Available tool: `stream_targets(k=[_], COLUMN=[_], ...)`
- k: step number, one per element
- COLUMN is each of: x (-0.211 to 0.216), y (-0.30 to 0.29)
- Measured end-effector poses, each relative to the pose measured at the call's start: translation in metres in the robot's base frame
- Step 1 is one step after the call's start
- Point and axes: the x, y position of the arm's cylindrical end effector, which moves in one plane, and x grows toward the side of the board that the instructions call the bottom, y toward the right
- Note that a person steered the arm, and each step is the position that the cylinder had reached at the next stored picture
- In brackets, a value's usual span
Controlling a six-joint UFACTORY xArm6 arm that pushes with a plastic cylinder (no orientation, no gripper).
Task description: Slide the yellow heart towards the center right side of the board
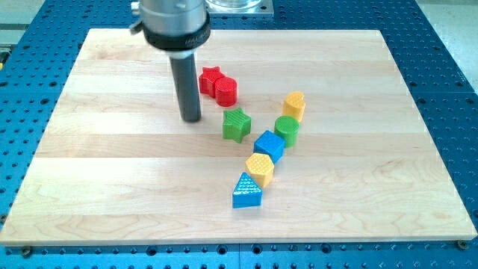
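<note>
Starting at the view's left: my tip (191, 119) down on the wooden board (112, 187), touching no block; a bare rod with no jaws to open or shut, so nothing held, only pushing possible.

Just to the right of my tip and a little toward the view's top: red star (211, 75) and red cylinder (226, 90), pressed together; near the rod but clear of it.

Right of my tip, at about its own height in the view: green star (237, 125), near, a gap of bare wood between; sits directly on the line from my tip to the target, hence an obstacle to a straight approach.

Farther right and toward the view's bottom: blue triangle (247, 191), yellow hexagon (260, 169), blue cube (269, 145) and green cylinder (286, 128), strung in a slanting chain, each seemingly touching the next.

At the chain's upper end, well apart from my tip, to its right and slightly toward the view's top: yellow heart (294, 105), touching or nearly touching the green cylinder below it; open board on its right, so a free path toward the centre right.

Judged from this: push not yet begun; calls for reaching the heart's left face, probably by passing between red cylinder and green star, then driving rightward; risk of dragging the green cylinder along.
</note>
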Motion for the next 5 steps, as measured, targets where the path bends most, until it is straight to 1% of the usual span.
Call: stream_targets(k=[2,3,4,5], x=[0.001,0.020,0.036,0.083], y=[0.127,0.173,0.240,0.229])
